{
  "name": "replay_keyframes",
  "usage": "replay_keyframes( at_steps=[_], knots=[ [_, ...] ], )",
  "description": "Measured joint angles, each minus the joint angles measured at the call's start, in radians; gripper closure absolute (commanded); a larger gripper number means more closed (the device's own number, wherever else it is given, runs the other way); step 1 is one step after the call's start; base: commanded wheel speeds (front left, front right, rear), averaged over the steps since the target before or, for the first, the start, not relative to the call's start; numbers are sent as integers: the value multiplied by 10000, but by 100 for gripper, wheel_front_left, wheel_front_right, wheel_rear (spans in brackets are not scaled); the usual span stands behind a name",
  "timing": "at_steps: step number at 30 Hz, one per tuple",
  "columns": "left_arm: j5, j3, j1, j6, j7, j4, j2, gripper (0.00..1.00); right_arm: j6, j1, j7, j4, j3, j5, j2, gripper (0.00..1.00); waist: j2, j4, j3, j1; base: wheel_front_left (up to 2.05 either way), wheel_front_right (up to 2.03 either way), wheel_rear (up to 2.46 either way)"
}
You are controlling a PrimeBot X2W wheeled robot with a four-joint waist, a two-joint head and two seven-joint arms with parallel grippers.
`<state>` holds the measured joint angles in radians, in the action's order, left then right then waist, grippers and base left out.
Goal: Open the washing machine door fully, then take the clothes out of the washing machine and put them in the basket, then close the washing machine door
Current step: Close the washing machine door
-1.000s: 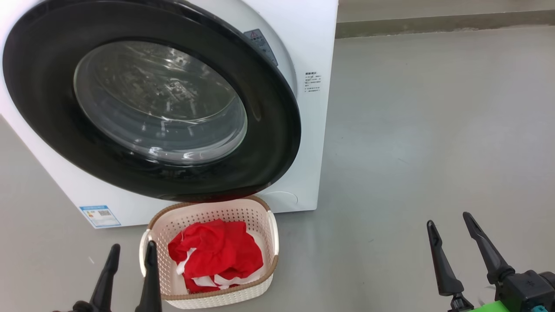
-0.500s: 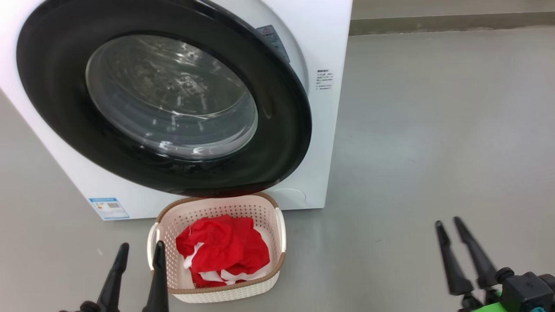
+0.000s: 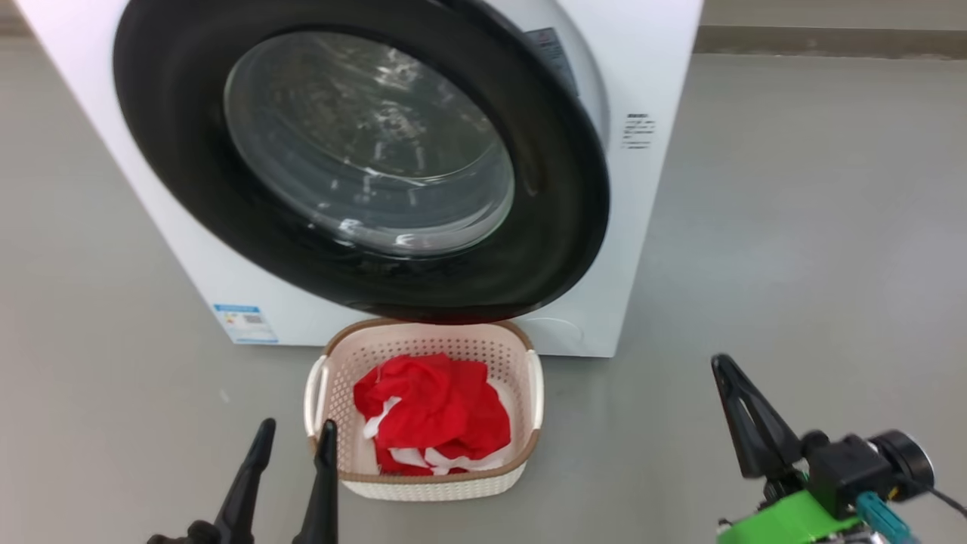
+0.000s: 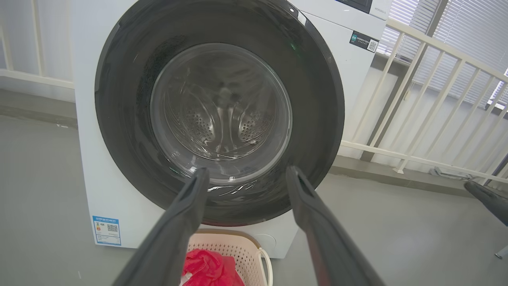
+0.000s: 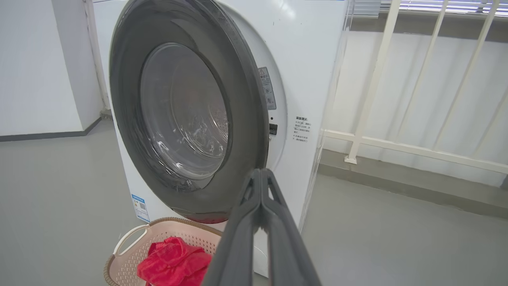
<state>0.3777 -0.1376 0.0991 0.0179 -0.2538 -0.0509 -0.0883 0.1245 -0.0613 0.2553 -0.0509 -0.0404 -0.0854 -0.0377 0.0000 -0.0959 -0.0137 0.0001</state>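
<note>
Status: washing machine door [image 3: 370, 143] not latched

Unloading looks done: clothes [image 3: 434, 412] sit in basket [image 3: 430, 487], lower centre. You've got L gripper [image 3: 296, 425] spread wide, empty. R gripper [image 5: 260, 174] is pinched shut, empty, prob. to push door's right edge, which stands ajar.

Black tapered fingers [image 3: 323, 483], green wrist bracket [image 3: 786, 521], teal plug [image 3: 880, 517], perhaps a camera housing [image 3: 903, 453]
</note>
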Motion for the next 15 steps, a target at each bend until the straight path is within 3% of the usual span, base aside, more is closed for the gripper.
replay_keyframes(
  at_steps=[6,15],
  knots=[
    [-19,-209,-283,15,0,-48,54,0,0,950,0,-616,-173,412,-31,100,0,-539,-207,0,0,0,0],
    [-88,-349,-690,94,0,-159,90,0,0,2780,0,-1695,-474,430,-792,100,0,-1066,-838,0,0,0,0]
  ],
)
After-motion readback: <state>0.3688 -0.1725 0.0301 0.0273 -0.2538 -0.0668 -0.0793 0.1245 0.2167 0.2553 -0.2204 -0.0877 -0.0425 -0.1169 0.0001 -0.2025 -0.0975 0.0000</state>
